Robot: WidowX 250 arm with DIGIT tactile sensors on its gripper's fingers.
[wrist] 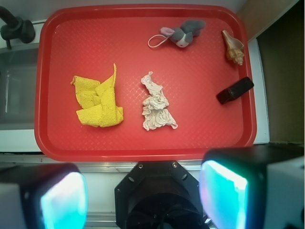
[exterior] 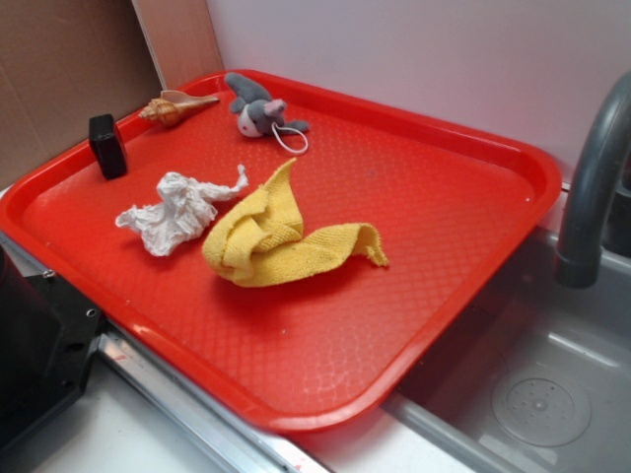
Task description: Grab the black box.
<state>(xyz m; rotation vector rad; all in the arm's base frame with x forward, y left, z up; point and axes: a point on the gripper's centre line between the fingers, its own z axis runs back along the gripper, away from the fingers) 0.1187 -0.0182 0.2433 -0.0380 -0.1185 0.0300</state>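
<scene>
The black box (exterior: 107,146) stands upright near the left rim of the red tray (exterior: 414,256), close to the seashell. From the wrist view it appears as a small dark block (wrist: 235,90) at the tray's (wrist: 200,136) right side. My gripper (wrist: 143,195) hovers high above the tray's near edge, well away from the box. Its two glowing cyan pads (wrist: 64,202) are spread wide with nothing between them. The exterior view does not show the gripper.
On the tray lie a seashell (exterior: 175,108), a grey plush toy (exterior: 258,111), crumpled white paper (exterior: 175,212) and a yellow cloth (exterior: 271,236). A grey faucet (exterior: 592,187) and sink (exterior: 532,394) are on the right. The black robot base (wrist: 157,195) sits below the tray.
</scene>
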